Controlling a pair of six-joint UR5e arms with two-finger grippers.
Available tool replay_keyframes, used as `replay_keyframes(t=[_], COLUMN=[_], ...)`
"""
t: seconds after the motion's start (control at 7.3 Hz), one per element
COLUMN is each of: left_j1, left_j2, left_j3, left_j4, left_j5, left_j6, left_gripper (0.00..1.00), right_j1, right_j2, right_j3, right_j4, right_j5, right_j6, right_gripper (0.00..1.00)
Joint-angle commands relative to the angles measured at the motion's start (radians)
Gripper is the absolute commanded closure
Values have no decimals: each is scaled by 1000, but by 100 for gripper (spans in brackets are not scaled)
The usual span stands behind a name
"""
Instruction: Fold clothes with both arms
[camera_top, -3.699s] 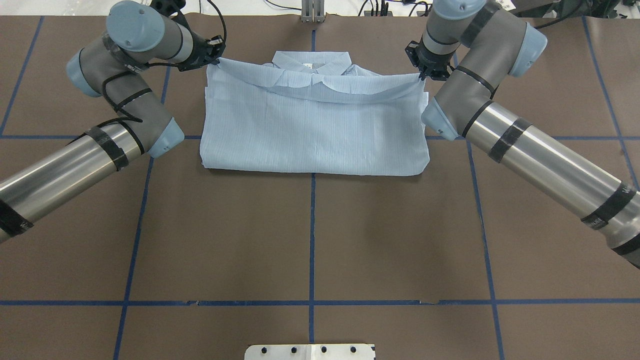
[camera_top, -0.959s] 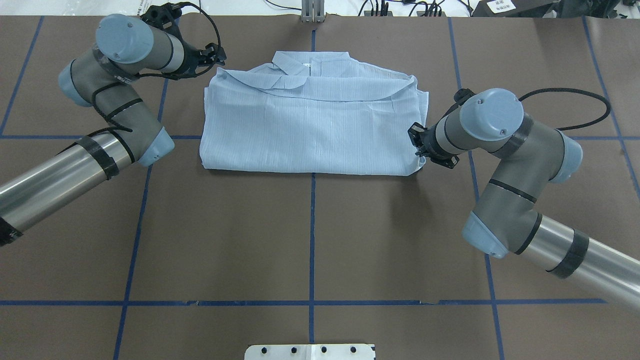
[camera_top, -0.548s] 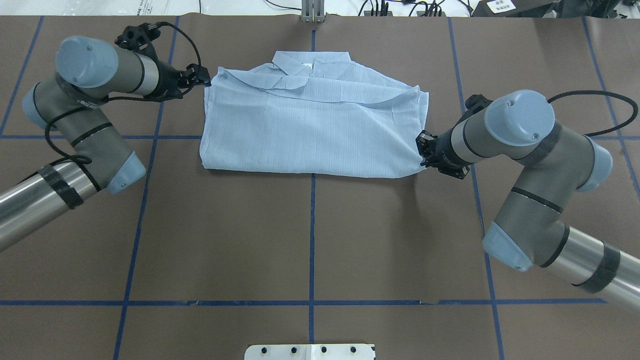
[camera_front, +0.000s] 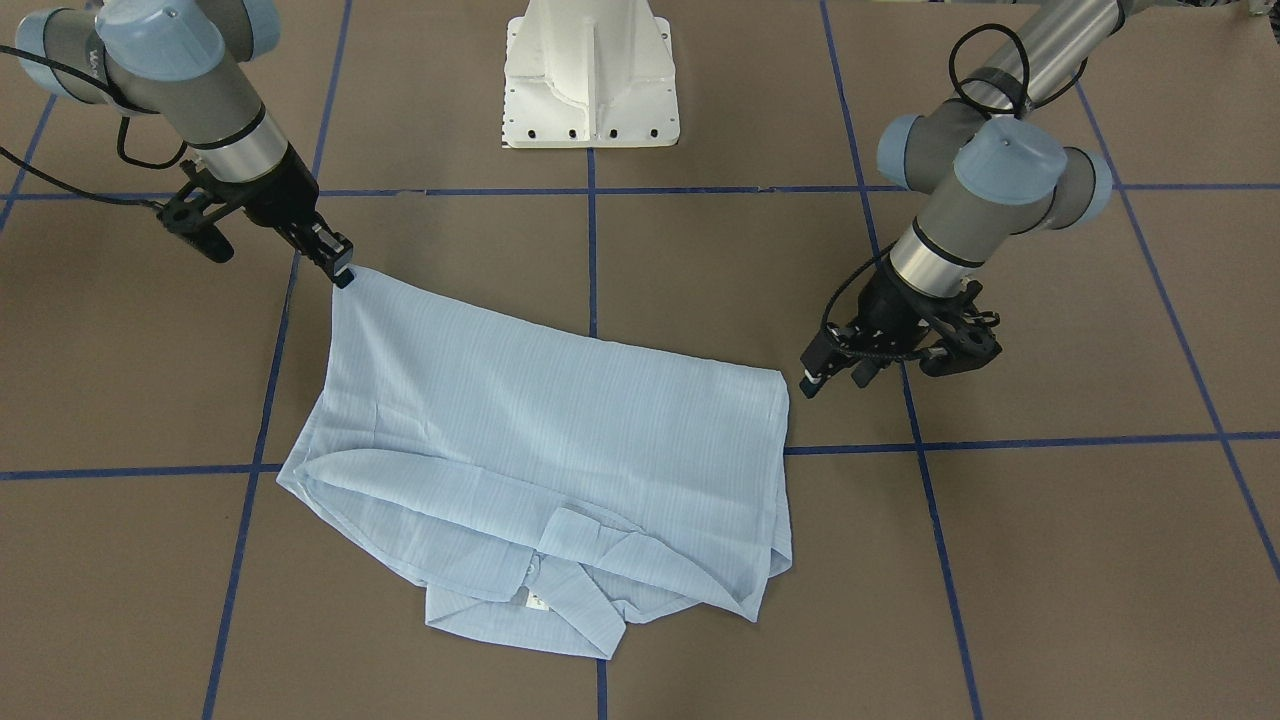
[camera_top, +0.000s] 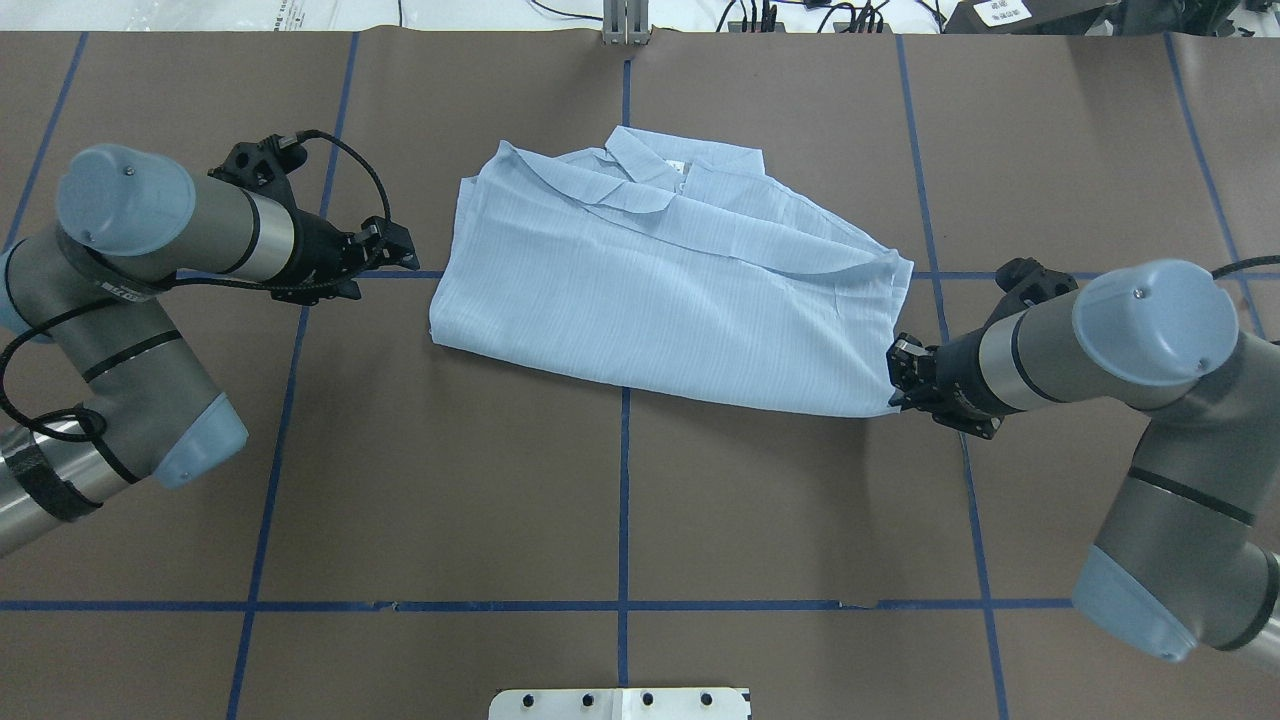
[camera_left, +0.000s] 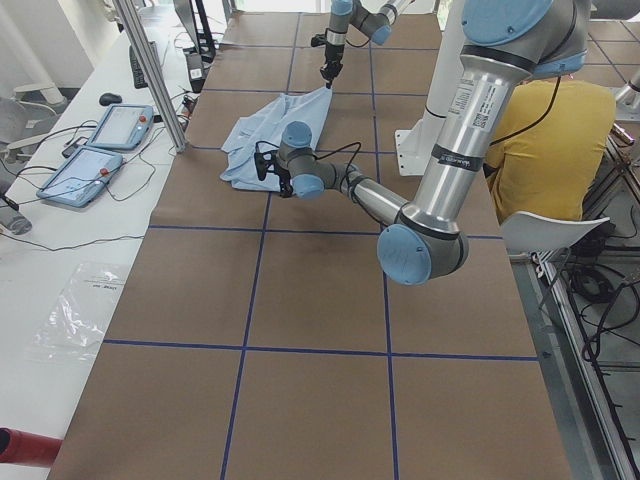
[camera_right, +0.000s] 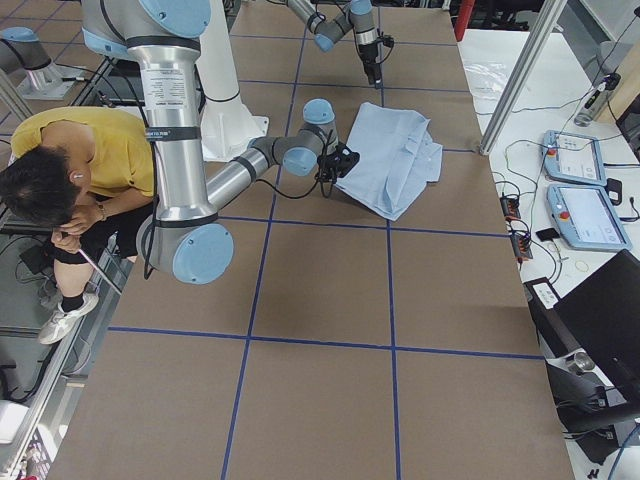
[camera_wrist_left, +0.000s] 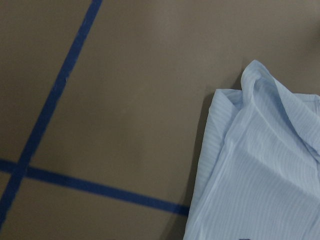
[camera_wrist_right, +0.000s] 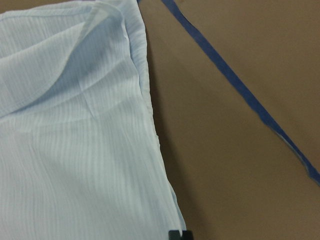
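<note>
The pale blue striped shirt (camera_top: 660, 290) lies folded and skewed on the brown table, with its collar (camera_top: 640, 160) at the far side. My right gripper (camera_top: 893, 383) is shut on the shirt's near right corner; it also shows in the front view (camera_front: 342, 272). My left gripper (camera_top: 410, 253) is open and empty just off the shirt's left edge, also seen in the front view (camera_front: 825, 382). The left wrist view shows the shirt's edge (camera_wrist_left: 260, 175) and bare table. The right wrist view shows the shirt (camera_wrist_right: 65, 125) and both fingertips (camera_wrist_right: 174, 234).
The white pedestal base (camera_front: 590, 70) stands at the robot's side of the table. Blue tape lines (camera_top: 625, 500) cross the brown cover. A person in yellow (camera_right: 80, 140) sits beside the robot. Control tablets (camera_right: 575, 190) and a metal post (camera_left: 150, 70) stand beyond the far edge.
My right gripper has pulled its shirt corner toward the robot and outward, so the shirt slid right and turned. My left gripper has moved toward the robot, away from the shirt's far left corner.
</note>
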Motion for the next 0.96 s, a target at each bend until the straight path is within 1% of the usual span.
replay_keyframes(t=[0.0,0.14,0.41,0.68,0.82], left_j1=[79,104,138,140,141], left_j2=[1,-5,-41,-144,-149], left_j3=[-47,-57,-24,88,98], left_j4=[18,18,18,18,20], left_j5=[-5,-5,1,5,5], left_j6=[-128,-168,-175,-175,-175], left_gripper=[14,14,15,16,19], right_j1=[-88,-120,-232,-285,-294], right_j2=[-59,-94,-95,-95,-96], right_j3=[63,96,113,117,124], right_j4=[0,1,1,1,3], right_j5=[177,276,277,273,275], right_j6=[91,102,161,166,168], right_gripper=[100,100,100,100,100])
